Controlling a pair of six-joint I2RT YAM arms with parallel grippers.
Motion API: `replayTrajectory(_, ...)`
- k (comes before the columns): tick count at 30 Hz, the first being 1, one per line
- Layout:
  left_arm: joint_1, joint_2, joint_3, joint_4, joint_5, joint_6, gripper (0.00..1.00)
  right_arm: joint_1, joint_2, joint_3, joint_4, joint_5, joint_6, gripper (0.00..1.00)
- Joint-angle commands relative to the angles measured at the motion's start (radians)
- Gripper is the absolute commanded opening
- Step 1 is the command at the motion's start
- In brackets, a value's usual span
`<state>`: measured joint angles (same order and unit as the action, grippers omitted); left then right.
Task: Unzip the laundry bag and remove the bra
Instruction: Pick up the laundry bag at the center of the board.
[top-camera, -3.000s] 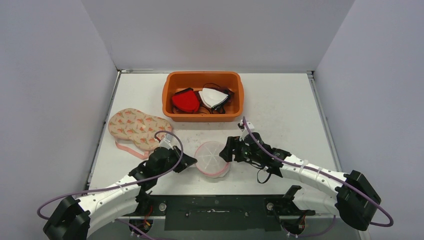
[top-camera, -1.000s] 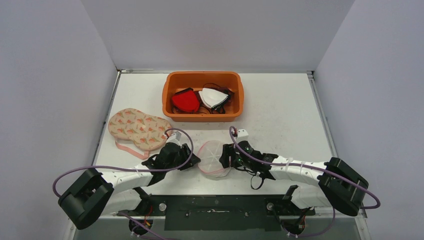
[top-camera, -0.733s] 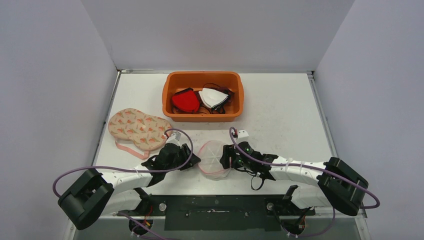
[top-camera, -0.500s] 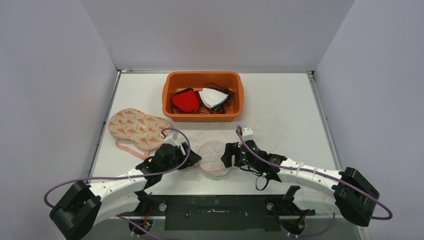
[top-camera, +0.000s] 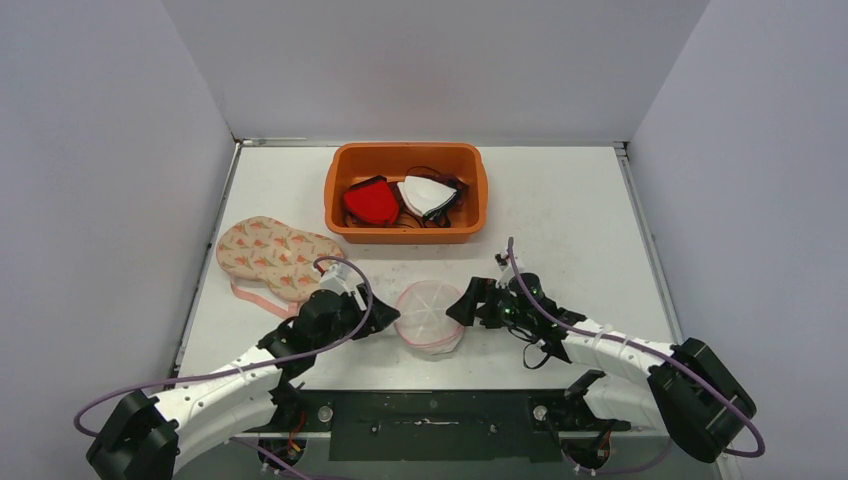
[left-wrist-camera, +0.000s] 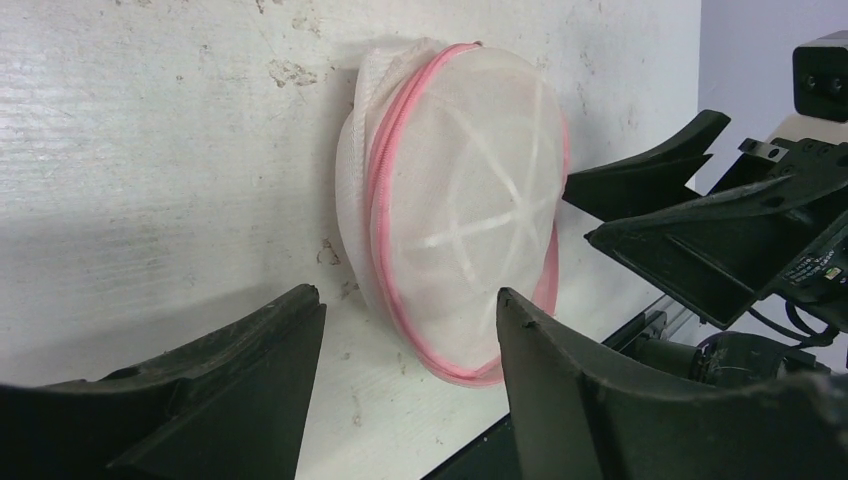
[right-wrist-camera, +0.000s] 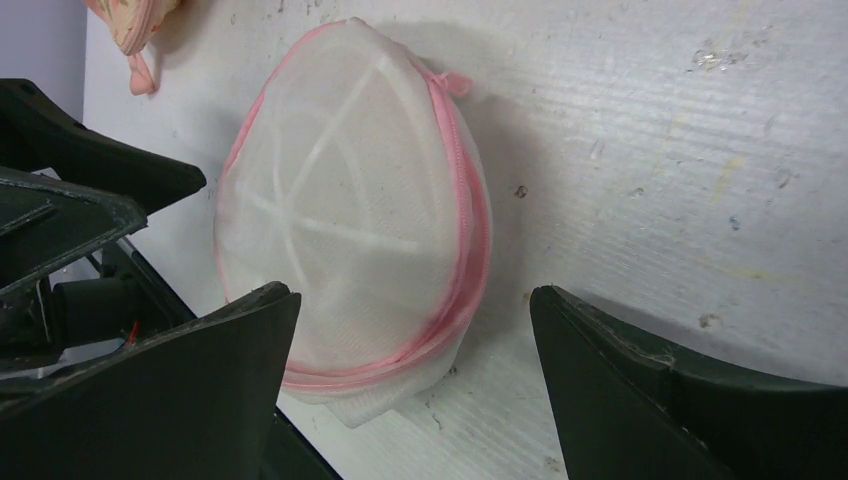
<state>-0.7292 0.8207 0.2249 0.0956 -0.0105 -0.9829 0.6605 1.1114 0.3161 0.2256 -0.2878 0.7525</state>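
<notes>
You are looking at a small dome-shaped laundry bag (top-camera: 428, 316) of white mesh. White ribs fan out from its crown and a pink zipper (left-wrist-camera: 375, 215) circles its rim. It lies in the lower centre of the top view on the white worktop (top-camera: 560, 220). It is nearly round, so no long axis stands out. The dome faces up, and a pink pull tab (right-wrist-camera: 455, 83) juts from its edge in the upper middle of the right wrist view. Your left end effector (top-camera: 385, 322) and right end effector (top-camera: 460, 304) flank it, the left partly open, the right spread wide, both grasping nothing. The mesh clouds whatever is inside, and you cannot tell whether the zipper is open.
</notes>
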Motion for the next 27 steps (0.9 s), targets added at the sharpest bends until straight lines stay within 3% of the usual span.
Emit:
replayTrajectory(1, 0.002, 0.031, 0.034, 0.031, 0.001, 0.005, 0.61, -0.009, 0.068, -0.019, 0.226, -0.082, 0.09, 0.89)
replayTrajectory(10, -0.004, 0.108, -0.003, 0.119, 0.01, -0.025, 0.59, -0.037, 0.219, -0.057, 0.397, -0.117, 0.166, 0.81)
replayTrajectory(27, -0.007, 0.105, -0.004, 0.108, 0.01, -0.019, 0.59, -0.047, 0.273, -0.106, 0.472, -0.126, 0.17, 0.27)
